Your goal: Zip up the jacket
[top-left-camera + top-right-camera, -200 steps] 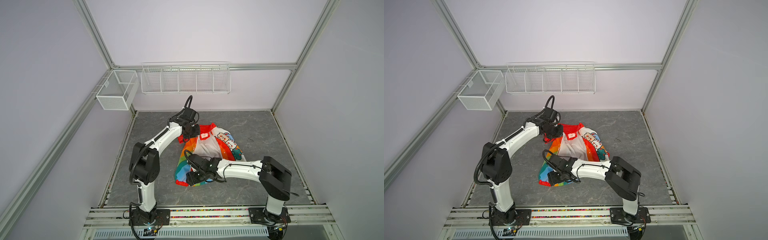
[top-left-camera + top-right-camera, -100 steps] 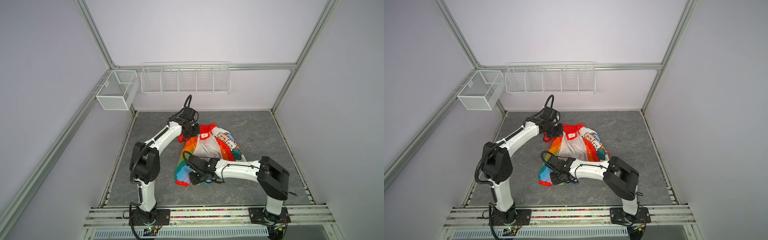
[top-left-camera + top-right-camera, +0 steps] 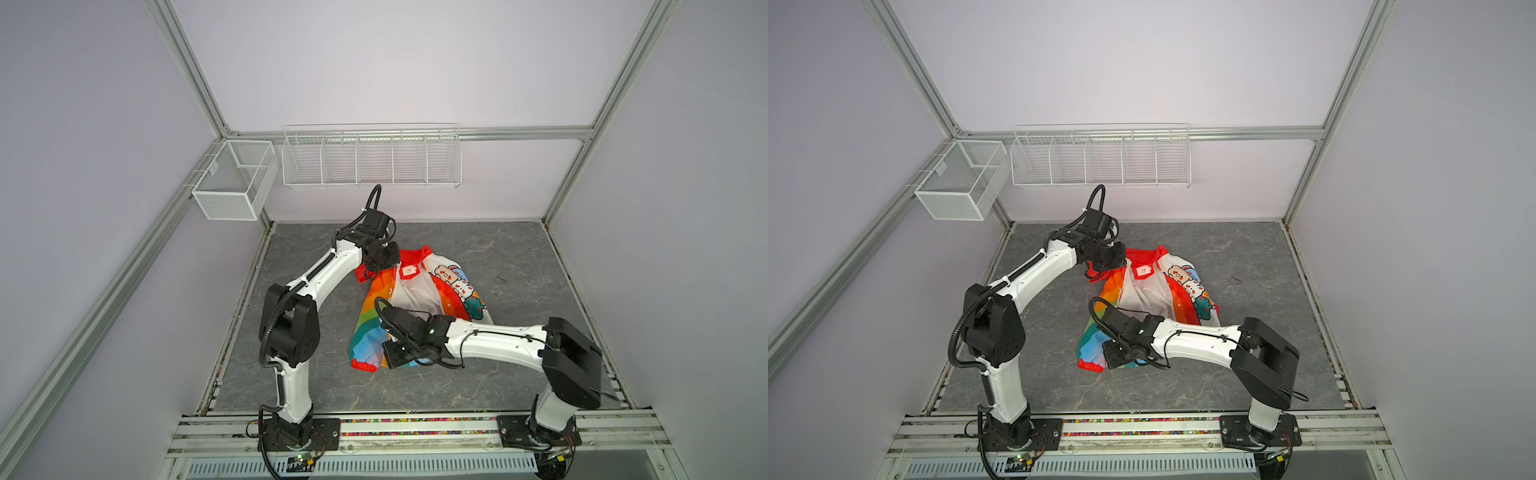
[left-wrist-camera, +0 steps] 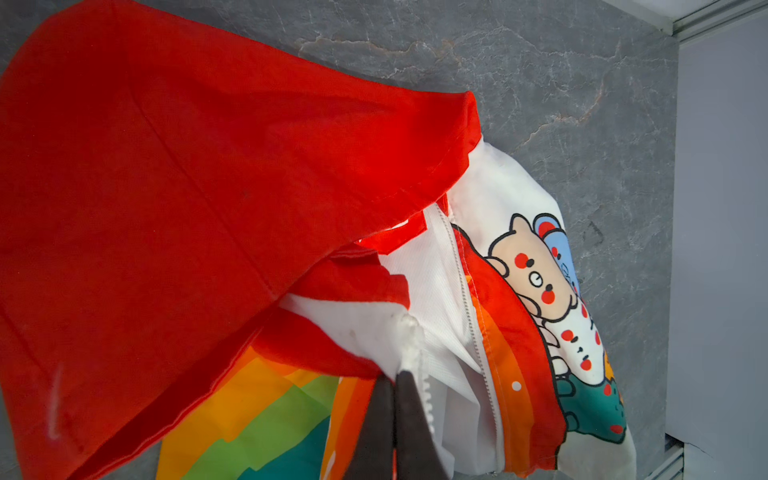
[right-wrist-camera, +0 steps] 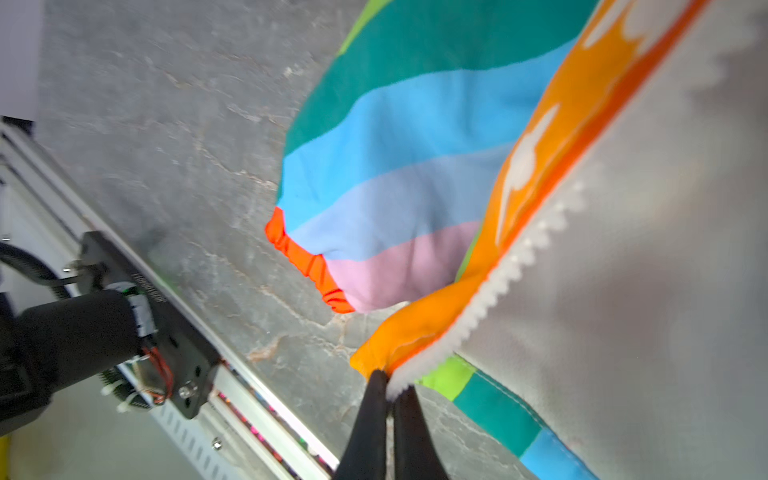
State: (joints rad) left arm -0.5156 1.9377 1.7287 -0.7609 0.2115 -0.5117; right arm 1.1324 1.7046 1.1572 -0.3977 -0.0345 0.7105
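Jacket (image 3: 370, 328) on grey marbled surface (image 3: 498, 374), lilac walls (image 3: 395, 62), left tool (image 4: 395, 376), right tool (image 5: 388, 382) gripping it

Long white wire rack (image 3: 371, 160), five compartments, hangs on the plain pale lilac back wall (image 3: 395, 62); seen in both top views. Left of the rack, just beside it, a small white mesh box basket (image 3: 232, 183) is fixed on the side wall's silver aluminium frame rail (image 3: 104, 305). Below the rack lies the dark grey marble-patterned floor slab (image 3: 415, 395), with a small dark mark (image 3: 500, 280) below the rack's right end. Farthest from the rack, along the floor's near edge, run silver aluminium base rails (image 3: 415, 424) and a grey slotted cable duct (image 3: 415, 467). Light is even and soft.
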